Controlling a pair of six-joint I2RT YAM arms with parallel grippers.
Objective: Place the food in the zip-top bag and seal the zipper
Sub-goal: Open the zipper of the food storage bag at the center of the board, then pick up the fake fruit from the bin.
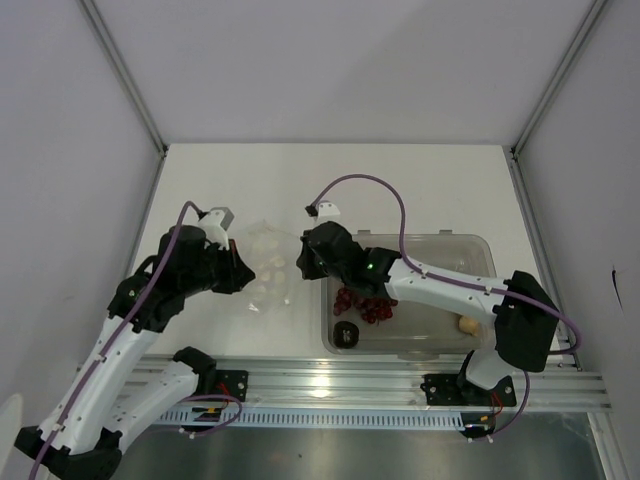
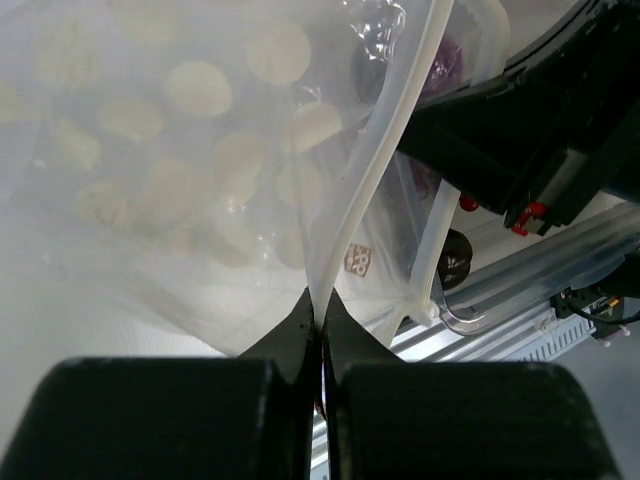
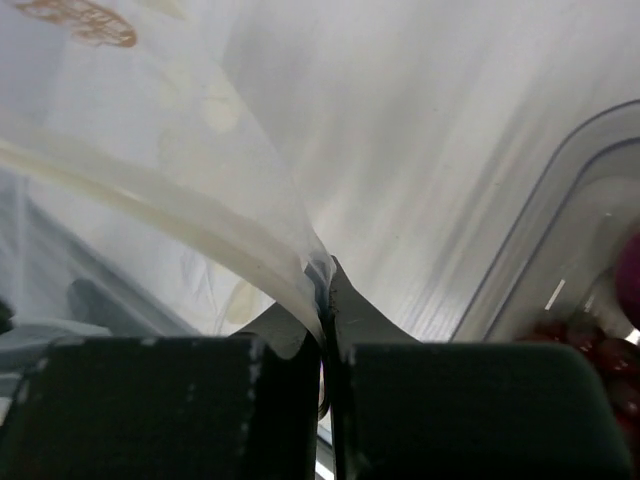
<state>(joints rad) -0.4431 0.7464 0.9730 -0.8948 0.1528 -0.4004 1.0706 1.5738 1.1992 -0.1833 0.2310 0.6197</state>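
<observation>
The soft transparent zip-top bag hangs between my two grippers, left of the tub. My left gripper is shut on its left edge. In the left wrist view the jaws pinch the pale zipper strip. My right gripper is shut on the bag's right edge, and its wrist view shows the film and zipper clamped at the fingertips. The food lies in the tub: a dark red grape bunch, a blackish lump and a beige lump.
A rigid clear tub stands at the right of the table, and my right arm reaches over its left end. An aluminium rail runs along the near edge. White walls close in the table at the left, back and right.
</observation>
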